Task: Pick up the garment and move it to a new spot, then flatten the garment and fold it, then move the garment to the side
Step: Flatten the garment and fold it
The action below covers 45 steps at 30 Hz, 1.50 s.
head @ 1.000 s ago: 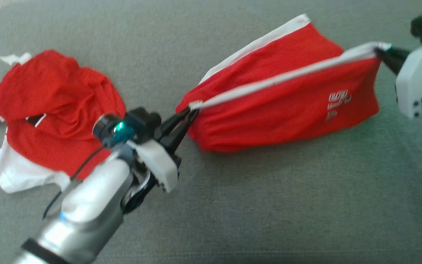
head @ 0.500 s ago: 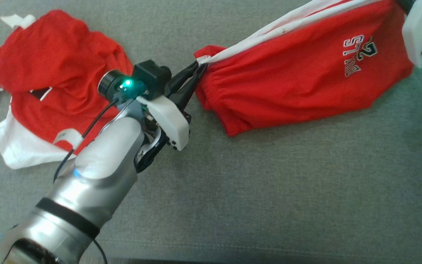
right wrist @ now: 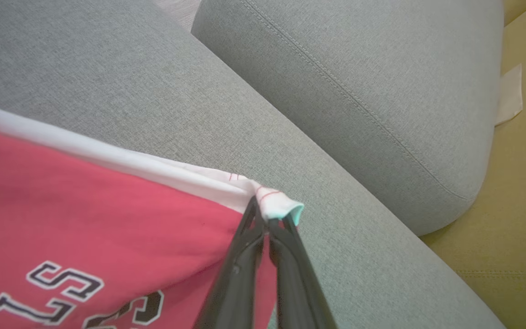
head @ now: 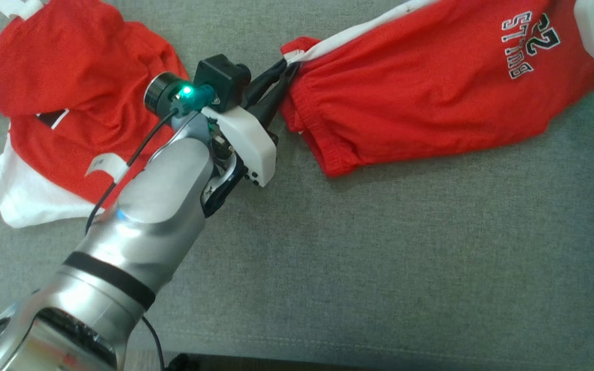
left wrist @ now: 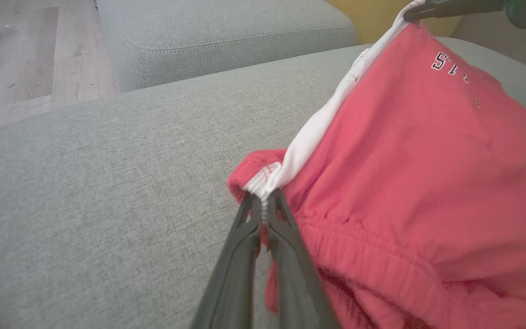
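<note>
Here, garment (head: 421, 98) strung between left tool (left wrist: 263, 205) and right tool (right wrist: 266, 225), both clamped

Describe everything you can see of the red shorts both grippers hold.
The red shorts look like soft knit fabric with a white side stripe, gathered elastic waistband and black-and-white lettering. They hang stretched over the grey cushion, the left gripper and right gripper each shut on a stripe end.

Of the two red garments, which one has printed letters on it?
The red shorts on the right, held by the left gripper and right gripper, bear lettering; the crumpled red-and-white shirt shows none.
</note>
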Motion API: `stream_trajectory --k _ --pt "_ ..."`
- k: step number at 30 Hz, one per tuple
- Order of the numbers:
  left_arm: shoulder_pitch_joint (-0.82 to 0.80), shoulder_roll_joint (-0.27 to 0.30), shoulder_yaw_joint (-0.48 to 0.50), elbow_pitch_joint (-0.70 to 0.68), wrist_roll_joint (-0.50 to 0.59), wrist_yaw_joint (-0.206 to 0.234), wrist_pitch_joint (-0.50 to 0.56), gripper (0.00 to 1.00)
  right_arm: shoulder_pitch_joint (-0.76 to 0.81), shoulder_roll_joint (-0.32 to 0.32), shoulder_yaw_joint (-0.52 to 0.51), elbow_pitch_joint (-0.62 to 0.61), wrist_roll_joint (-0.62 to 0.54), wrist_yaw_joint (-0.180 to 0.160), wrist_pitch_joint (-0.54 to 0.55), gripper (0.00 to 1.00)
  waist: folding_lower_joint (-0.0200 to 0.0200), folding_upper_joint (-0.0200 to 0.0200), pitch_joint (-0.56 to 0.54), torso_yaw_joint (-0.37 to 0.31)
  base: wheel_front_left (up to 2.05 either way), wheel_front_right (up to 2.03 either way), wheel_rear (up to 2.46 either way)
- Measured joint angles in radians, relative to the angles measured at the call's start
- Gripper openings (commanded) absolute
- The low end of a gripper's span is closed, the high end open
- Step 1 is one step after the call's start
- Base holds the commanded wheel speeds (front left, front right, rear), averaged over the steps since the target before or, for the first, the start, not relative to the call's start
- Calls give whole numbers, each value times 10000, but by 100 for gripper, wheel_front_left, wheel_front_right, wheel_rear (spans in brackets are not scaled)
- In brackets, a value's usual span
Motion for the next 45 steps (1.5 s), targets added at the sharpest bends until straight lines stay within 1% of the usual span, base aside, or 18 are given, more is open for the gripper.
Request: stream_trajectory --k 1,2,3,4,5,12,19,24,29,32,36,38,42,45 --pt "-52 -21 2 71 2 -2 -2 0 -57 71 73 113 19 0 -82 0 0 0 38 -6 0 0 0" --pt "-107 -42 12 150 13 -23 -4 2 -92 151 130 242 88 0 -167 0 0 0 73 -14 0 0 0" --pt "-144 -65 23 215 58 -29 -13 41 -118 213 184 359 150 0 -257 48 0 0 103 -22 0 0 0" --pt "-165 -84 36 278 77 -29 -13 92 -141 278 255 458 263 0 -336 100 1 0 127 -36 0 0 0" --pt "-176 -104 52 343 77 -27 -13 100 -160 351 324 575 359 0 -410 100 1 0 140 -57 0 0 0" --pt "-182 -146 203 541 169 -31 -13 100 -157 596 577 1267 798 0 -1149 100 0 0 -88 -226 0 0 0" --pt "113 -59 738 405 186 -17 -13 100 117 878 282 1653 1546 0 -2151 100 0 0 -686 -431 0 0 0" --pt "803 111 1262 -35 247 176 -13 100 893 1160 -326 2006 2103 0 -3267 100 -1 0 -1385 -637 0 0 0" --pt "1533 337 2155 -859 245 541 -13 100 1595 1570 -955 2057 2431 0 -4571 100 -1 0 -2084 -905 0 0 0" --pt "2089 435 2761 -1503 247 803 -13 100 2016 1795 -1392 2034 2533 0 -5032 100 -1 0 -2475 -1075 0 0 0" --pt "3073 487 3522 -2462 454 1154 -13 100 2852 2109 -2318 1946 2560 0 -5267 100 -1 1 -2966 -1294 0 0 0" --pt "3629 481 3933 -2947 529 1313 -13 100 3375 2253 -3156 1730 2452 0 -5269 100 -1 0 -3191 -1398 0 0 0" --pt "4716 428 4535 -3871 957 1482 -13 100 4609 2416 -5133 945 1436 0 -5294 100 -1 1 -3597 -1560 0 0 0" --pt "5566 276 4947 -4358 1133 1480 -13 100 5976 2798 -6487 232 314 0 -5292 100 -1 1 -3890 -1651 0 0 0"
